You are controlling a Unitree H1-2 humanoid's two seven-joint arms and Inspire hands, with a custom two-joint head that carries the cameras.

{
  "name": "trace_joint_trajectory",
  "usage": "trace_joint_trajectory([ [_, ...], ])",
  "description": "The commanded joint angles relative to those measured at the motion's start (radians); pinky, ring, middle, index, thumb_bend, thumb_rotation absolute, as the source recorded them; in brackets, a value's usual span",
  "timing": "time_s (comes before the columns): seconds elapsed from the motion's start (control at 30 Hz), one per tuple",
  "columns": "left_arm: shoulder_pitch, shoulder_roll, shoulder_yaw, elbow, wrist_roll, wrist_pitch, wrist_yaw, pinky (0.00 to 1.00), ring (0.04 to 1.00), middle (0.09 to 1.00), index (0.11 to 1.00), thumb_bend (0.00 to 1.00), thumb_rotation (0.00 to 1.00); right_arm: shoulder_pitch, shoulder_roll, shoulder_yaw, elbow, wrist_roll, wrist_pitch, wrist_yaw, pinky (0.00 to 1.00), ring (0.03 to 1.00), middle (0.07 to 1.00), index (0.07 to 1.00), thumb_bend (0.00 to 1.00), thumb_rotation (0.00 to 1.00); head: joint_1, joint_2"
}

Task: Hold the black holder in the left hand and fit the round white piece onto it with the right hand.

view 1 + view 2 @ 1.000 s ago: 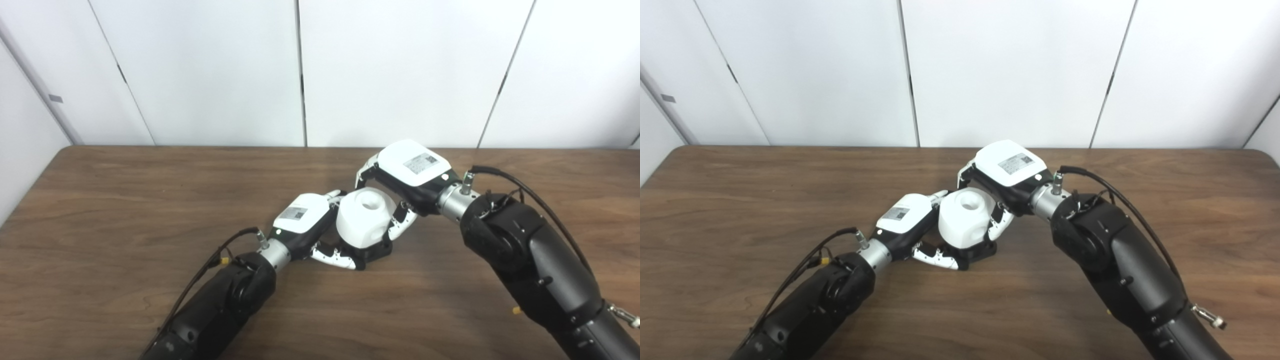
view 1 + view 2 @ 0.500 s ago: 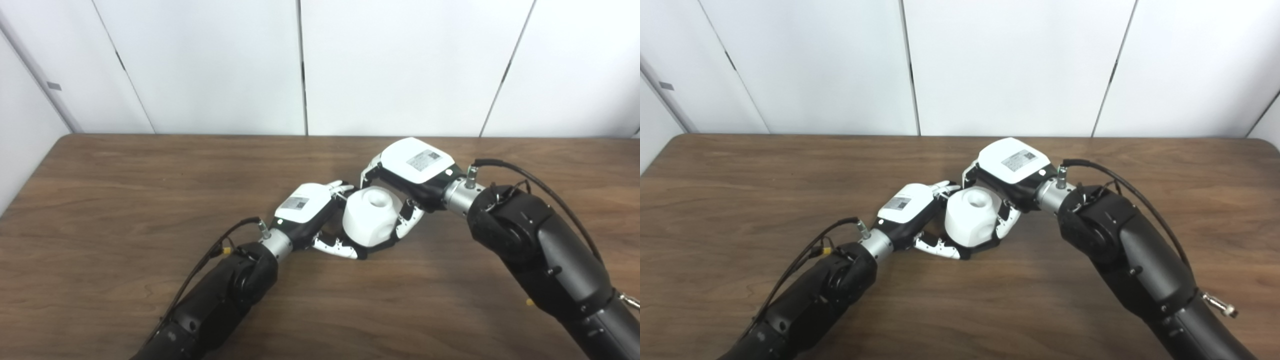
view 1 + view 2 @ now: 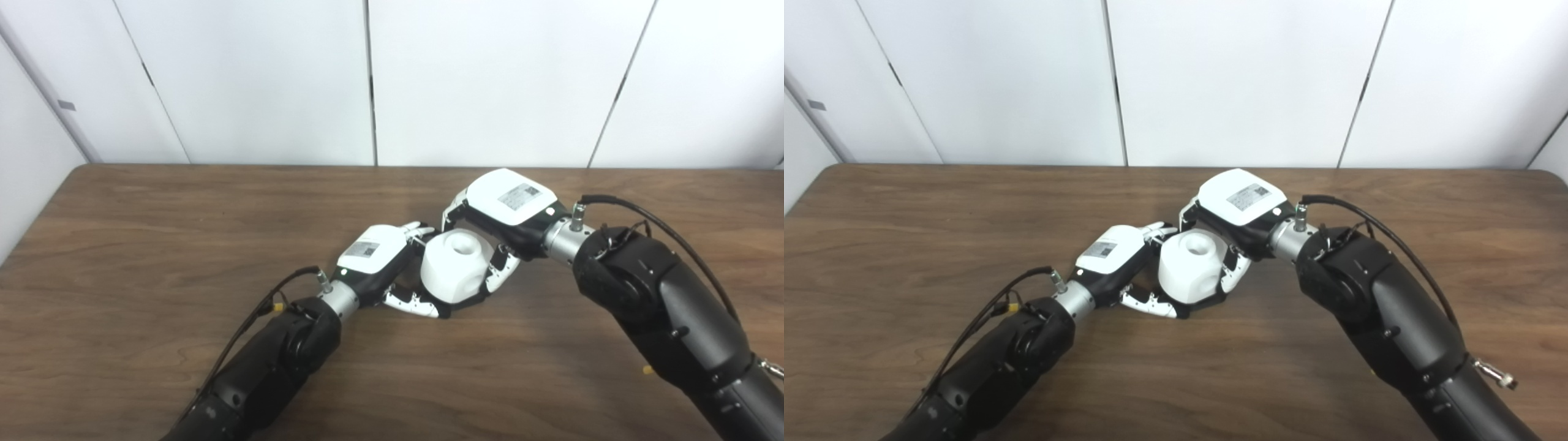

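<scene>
The round white piece (image 3: 454, 268), with a hollow in its top, sits on the black holder (image 3: 468, 301), of which only a dark sliver shows beneath it. My left hand (image 3: 392, 272) comes from the left; its thumb curls under the front of the holder and its fingers reach behind the white piece. From the upper right, my right hand (image 3: 499, 223) is shut on the white piece, thumb down its right side, fingers behind it. Both hands meet at mid-table; the holder is mostly hidden.
The brown wooden table (image 3: 153, 245) stretches wide to the left and right of the hands. White wall panels (image 3: 490, 79) stand behind its far edge. Black cables run along both forearms.
Over the last second the camera tilted, shifting the whole picture. The hands and the white piece have drawn slightly closer together; since half a second ago nothing has visibly moved.
</scene>
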Motion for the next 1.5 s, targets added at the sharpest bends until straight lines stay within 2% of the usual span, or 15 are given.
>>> trace_joint_trajectory([
  [0.0, 0.031, -0.006, -0.040, 0.015, 0.024, -0.002, -0.077, 0.89, 0.944, 0.894, 0.485, 0.52, 0.07, -0.011, -0.008, 0.010, -0.008, -0.003, -0.021, 0.028, 0.78, 0.803, 0.714, 0.483, 0.52, 0.14, -0.001, 0.000],
  [0.17, 0.035, -0.006, -0.040, 0.012, 0.025, -0.004, -0.073, 0.87, 0.938, 0.890, 0.485, 0.52, 0.07, -0.001, -0.001, 0.004, -0.007, -0.008, -0.013, 0.013, 0.77, 0.794, 0.714, 0.487, 0.52, 0.14, 0.000, 0.002],
  [0.2, 0.035, -0.005, -0.040, 0.012, 0.025, -0.004, -0.073, 0.87, 0.938, 0.889, 0.485, 0.52, 0.07, 0.001, 0.000, 0.002, -0.009, -0.010, -0.008, 0.015, 0.76, 0.789, 0.728, 0.609, 0.69, 0.19, 0.000, 0.002],
  [0.23, 0.035, -0.005, -0.040, 0.013, 0.026, -0.006, -0.072, 0.87, 0.937, 0.888, 0.485, 0.52, 0.07, 0.003, 0.003, -0.001, -0.012, -0.011, 0.002, 0.017, 0.76, 0.788, 0.734, 0.651, 0.75, 0.21, -0.001, 0.002],
  [0.27, 0.034, -0.004, -0.040, 0.014, 0.025, -0.008, -0.071, 0.87, 0.935, 0.887, 0.485, 0.52, 0.07, 0.006, 0.006, -0.006, -0.015, -0.012, 0.010, 0.017, 0.76, 0.788, 0.757, 0.756, 0.82, 0.24, -0.002, 0.002],
  [0.3, 0.033, -0.003, -0.040, 0.014, 0.025, -0.009, -0.071, 0.87, 0.936, 0.888, 0.485, 0.52, 0.07, 0.007, 0.008, -0.008, -0.016, -0.012, 0.015, 0.016, 0.75, 0.791, 0.783, 0.850, 0.88, 0.27, -0.002, 0.002],
  [0.4, 0.031, -0.002, -0.039, 0.016, 0.025, -0.004, -0.076, 0.88, 0.941, 0.893, 0.485, 0.52, 0.07, 0.010, 0.013, -0.019, -0.016, -0.021, 0.019, 0.008, 0.74, 0.797, 0.818, 0.945, 0.93, 0.30, -0.004, 0.000],
  [0.93, 0.032, 0.001, -0.041, 0.011, 0.022, 0.001, -0.089, 0.88, 0.948, 0.895, 0.485, 0.52, 0.07, 0.019, 0.016, -0.042, -0.019, -0.041, 0.012, 0.002, 0.74, 0.782, 0.802, 0.923, 0.91, 0.26, -0.007, -0.002],
  [1.07, 0.032, 0.001, -0.041, 0.010, 0.024, 0.003, -0.090, 0.88, 0.946, 0.893, 0.485, 0.52, 0.07, 0.023, 0.017, -0.058, -0.017, -0.035, 0.007, -0.016, 0.73, 0.772, 0.799, 0.968, 0.92, 0.26, -0.007, -0.002],
  [1.27, 0.031, 0.003, -0.040, 0.016, 0.020, -0.003, -0.091, 0.89, 0.950, 0.897, 0.485, 0.52, 0.07, 0.027, -0.001, -0.117, -0.023, 0.004, -0.002, -0.040, 0.69, 0.759, 0.811, 1.000, 0.93, 0.26, -0.013, -0.006],
  [1.47, 0.031, 0.006, -0.038, 0.025, 0.022, -0.015, -0.083, 0.88, 0.946, 0.894, 0.485, 0.52, 0.07, 0.025, -0.022, -0.181, -0.042, 0.027, 0.021, -0.037, 0.65, 0.752, 0.804, 1.000, 0.95, 0.26, -0.021, -0.010],
])
